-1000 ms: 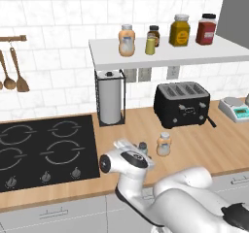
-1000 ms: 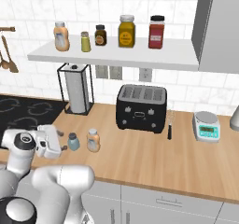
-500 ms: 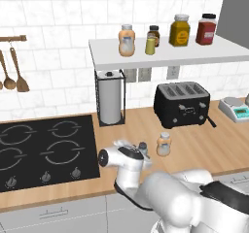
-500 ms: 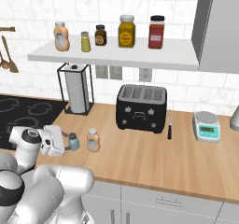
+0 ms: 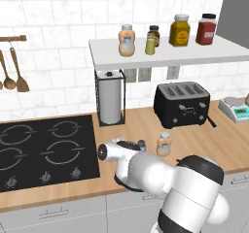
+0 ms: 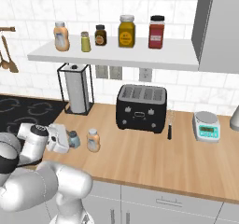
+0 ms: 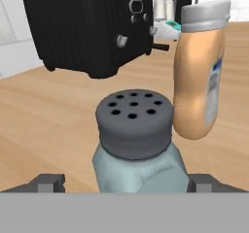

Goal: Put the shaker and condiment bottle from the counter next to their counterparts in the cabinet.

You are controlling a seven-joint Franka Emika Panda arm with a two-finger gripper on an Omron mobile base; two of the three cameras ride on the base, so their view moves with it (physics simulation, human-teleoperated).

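In my hand view the shaker (image 7: 134, 144) sits low in the centre between my gripper (image 7: 124, 182) fingers, spread wide and not clamped on it. The peach bottle (image 7: 199, 72) stands just beside it, upper right, on the counter (image 7: 48, 125).

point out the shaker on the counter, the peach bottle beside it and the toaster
shaker (image 7: 134, 123), hand view, on its dark holed cap
peach bottle (image 7: 199, 89), hand view, on its orange body
toaster (image 6: 141, 107), right base view, on its black front

Even, bright rendered light, soft faint shadows, no glare, all sharp.
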